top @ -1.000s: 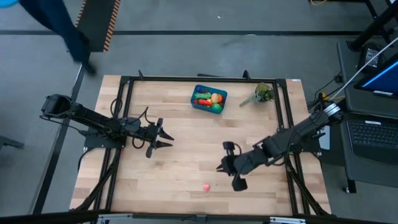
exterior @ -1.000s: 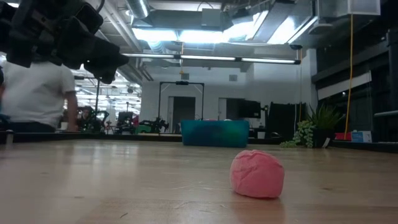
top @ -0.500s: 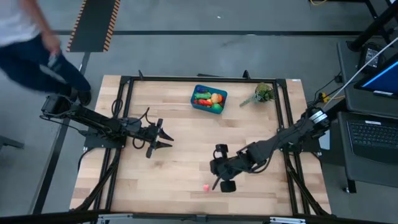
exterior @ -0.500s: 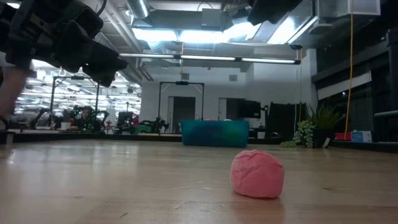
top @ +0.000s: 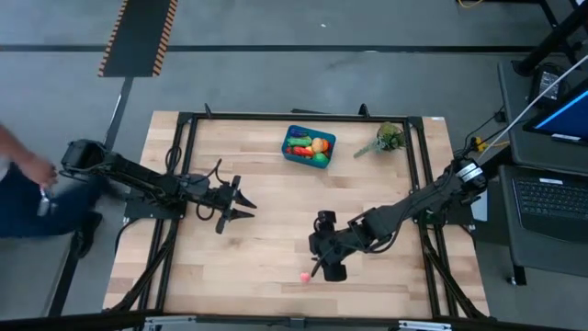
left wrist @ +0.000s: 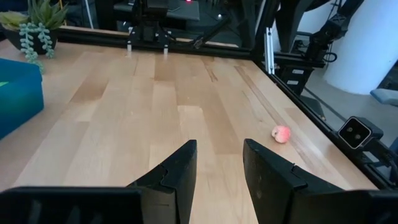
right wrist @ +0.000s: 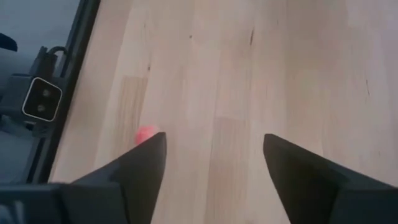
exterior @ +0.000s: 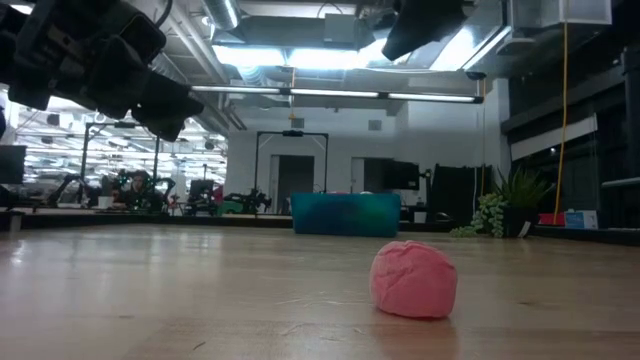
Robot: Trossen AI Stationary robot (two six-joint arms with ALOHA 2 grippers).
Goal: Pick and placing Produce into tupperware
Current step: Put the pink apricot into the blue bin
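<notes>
While closing in over the past second, now hovers just beside the small pink rounded toy piece [top: 304,275] near the counter's [top: 257,239] front edge: right tool [top: 317,268], fingers spread, empty. Suggests a grasp soon. No clear long axis. Farther off, teal-blue plastic tub [top: 308,145]; left tool [top: 246,204] parted, idle.

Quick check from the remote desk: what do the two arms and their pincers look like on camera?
Both arms are dark, jointed and slender, with thin black cables looping along them. The left pincer and right pincer each end in two matte black, wedge-shaped fingers. No markings visible.
</notes>
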